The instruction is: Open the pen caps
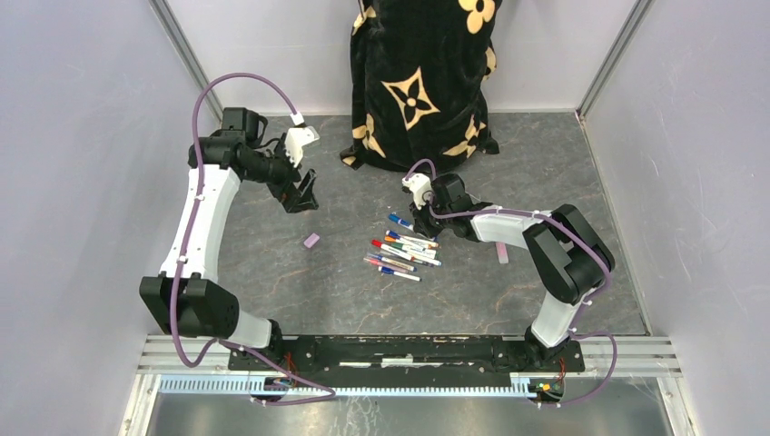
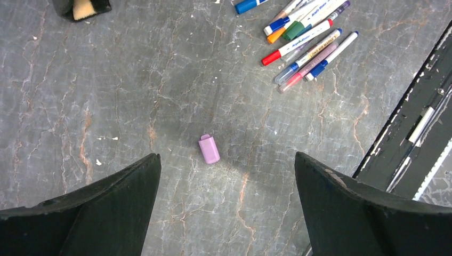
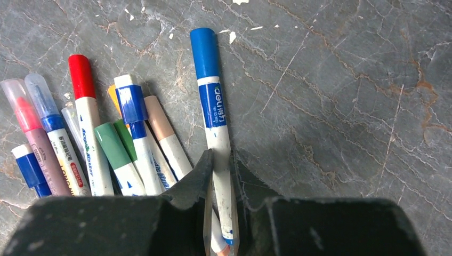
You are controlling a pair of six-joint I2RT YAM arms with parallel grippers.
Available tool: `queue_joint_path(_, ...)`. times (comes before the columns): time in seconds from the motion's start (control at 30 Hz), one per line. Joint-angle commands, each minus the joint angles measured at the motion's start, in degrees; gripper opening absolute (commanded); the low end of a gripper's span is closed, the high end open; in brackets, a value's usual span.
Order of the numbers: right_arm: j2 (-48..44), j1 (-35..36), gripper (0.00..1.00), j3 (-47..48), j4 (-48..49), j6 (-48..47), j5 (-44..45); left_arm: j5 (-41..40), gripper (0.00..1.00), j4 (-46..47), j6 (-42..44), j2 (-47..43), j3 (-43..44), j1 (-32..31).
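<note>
Since the grip is taken low on the barrel, far from the capped end, the blue-capped pen (image 3: 216,117) could swing or twist between the jaws if it is lifted; that is a guess from how things lie. A slip is also possible, as only a thin round barrel is pinched. The other pens (image 3: 106,138) are heaped just beside the left finger, the tan-tipped one nearest, so one could be dragged or nudged along. The blue cap (image 3: 204,53) is on, and pulling it is judged to need a second grip. The left gripper (image 2: 226,157) is well apart from the heap, so a long reach would be called for.

Right gripper (image 3: 221,160): jaws drawn nearly together, with the white barrel clamped between them and a finger pressed to each side. The pen is laid along the jaws' midline, cap pointing away from the wrist, cap end resting on the table (image 3: 346,106). The tail end shows between the fingers.

Left gripper: jaws spread as wide as they go, nothing held, hung above the table. A loose pink cap (image 2: 209,149) is seen on the surface below, roughly midway between its fingers, touched by neither.
</note>
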Motion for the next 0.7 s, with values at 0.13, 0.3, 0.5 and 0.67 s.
queue_joint_path(0.13,0.6,0.4,0.17,-1.8,2.5,-0.2,2.1,6.4,1.00,-3.2,5.5,-0.1,-0.2,0.1)
queue_joint_path(0.3,0.6,1.3,0.27,-6.2,5.7,1.0,3.0,10.8,1.00,-4.4,7.8,0.3,0.6,0.1)
queue_joint_path(0.5,0.6,2.0,0.18,-5.4,4.8,0.5,4.2,12.5,1.00,-5.3,9.7,0.9,0.6,0.1)
queue_joint_path(0.67,-3.0,2.0,0.00,1.7,-0.4,-0.1,3.5,13.9,1.00,-6.1,14.8,-0.1,-2.2,0.0)
